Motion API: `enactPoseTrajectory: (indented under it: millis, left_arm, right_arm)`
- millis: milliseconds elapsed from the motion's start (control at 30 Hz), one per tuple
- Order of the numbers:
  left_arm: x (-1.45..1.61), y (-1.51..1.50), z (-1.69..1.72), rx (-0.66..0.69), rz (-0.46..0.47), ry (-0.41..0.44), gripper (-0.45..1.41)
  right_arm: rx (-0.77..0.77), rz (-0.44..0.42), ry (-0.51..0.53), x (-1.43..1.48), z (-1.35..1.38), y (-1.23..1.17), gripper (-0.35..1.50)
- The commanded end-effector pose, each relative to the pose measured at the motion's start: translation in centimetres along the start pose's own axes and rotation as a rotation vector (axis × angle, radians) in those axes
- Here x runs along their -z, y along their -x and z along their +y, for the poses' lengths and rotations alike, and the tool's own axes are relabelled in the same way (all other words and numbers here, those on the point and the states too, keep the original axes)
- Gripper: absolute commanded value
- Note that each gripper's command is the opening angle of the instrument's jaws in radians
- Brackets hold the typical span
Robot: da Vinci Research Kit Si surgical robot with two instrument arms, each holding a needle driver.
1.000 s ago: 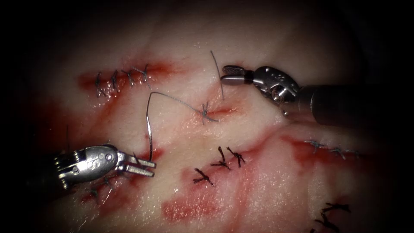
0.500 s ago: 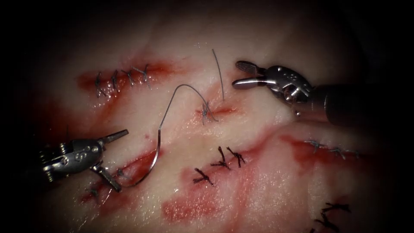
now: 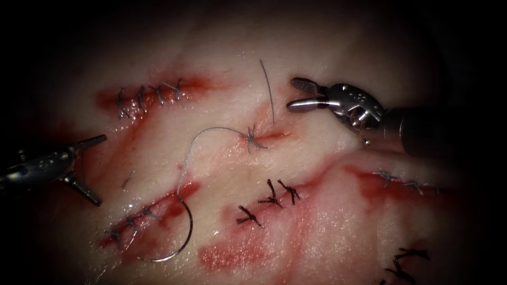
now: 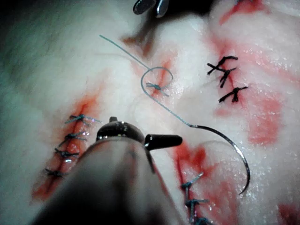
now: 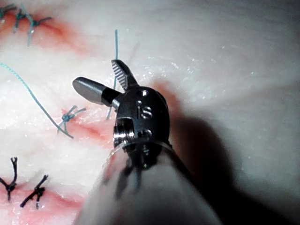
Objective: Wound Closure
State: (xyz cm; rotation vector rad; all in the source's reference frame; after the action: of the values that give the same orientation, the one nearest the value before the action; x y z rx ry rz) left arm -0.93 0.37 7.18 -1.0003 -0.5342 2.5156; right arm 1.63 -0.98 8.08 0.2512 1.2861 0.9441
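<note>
1. The left arm's tool (image 3: 84,166) is seen at the far left of the endoscope view with jaws spread wide, nothing held.
2. The curved needle (image 3: 179,237) is found lying loose on the tissue (image 3: 327,227), beside a stitched cut at lower left, not gripped.
3. The thread (image 3: 203,134) is traced from the needle up to a knot (image 3: 251,138) at the centre cut.
4. The right arm's tool (image 3: 301,94) is seen right of the knot, jaws parted and empty, near an upright thread end (image 3: 268,89).
</note>
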Motion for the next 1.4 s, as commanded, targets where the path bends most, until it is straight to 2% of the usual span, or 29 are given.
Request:
enactPoseTrajectory:
  millis: [33, 133, 233, 300, 367, 533, 633, 833, 1000, 1067, 1233, 1400]
  left_arm:
    - [-0.1, -0.08, -0.07, 0.014, 0.03, -0.01, 0.99]
    - [-0.29, -0.22, -0.06, 0.056, 0.075, -0.032, 0.97]
    - [-0.61, -0.33, -0.01, 0.115, 0.141, -0.068, 0.91]
    - [-0.76, -0.38, -0.05, 0.156, 0.154, -0.079, 0.84]
    - [-0.89, -0.42, -0.13, 0.202, 0.162, -0.093, 0.86]
    - [-1.13, -0.26, -0.23, 0.244, 0.168, -0.14, 0.94]
    - [-1.26, -0.14, -0.27, 0.299, 0.119, -0.152, 0.96]
    - [-1.53, 0.1, -0.33, 0.378, 0.137, -0.021, 0.94]
    - [-1.69, 0.19, -0.23, 0.425, 0.146, 0.193, 0.92]
    - [-1.7, 0.19, -0.21, 0.423, 0.146, 0.225, 0.91]
    - [-1.74, 0.19, -0.24, 0.432, 0.159, 0.246, 0.86]
    - [-1.81, 0.23, -0.25, 0.422, 0.187, 0.266, 0.5]
  right_arm:
    - [0.0, 0.002, -0.003, -0.1, 0.0, 0.0, 1.18]
    - [0.0, 0.002, -0.003, -0.1, -0.01, 0.0, 1.16]
    - [0.0, 0.002, -0.004, -0.08, -0.03, 0.01, 1.13]
    - [0.0, 0.002, -0.004, -0.07, -0.04, 0.01, 1.13]
    - [0.0, 0.002, -0.005, -0.06, -0.05, 0.01, 1.13]
    - [0.0, 0.002, -0.004, -0.06, -0.07, 0.02, 1.09]
    - [0.0, 0.002, -0.003, -0.06, -0.08, 0.02, 1.08]
    - [0.0, 0.002, -0.002, -0.07, -0.09, 0.02, 1.06]
    - [0.012, 0.003, -0.002, -0.06, -0.09, 0.02, 1.03]
    - [0.012, 0.003, -0.002, -0.07, -0.09, 0.02, 1.03]
    - [0.012, 0.003, -0.001, -0.08, -0.1, 0.03, 1.03]
    - [0.019, 0.004, 0.001, -0.09, -0.11, 0.04, 1.01]
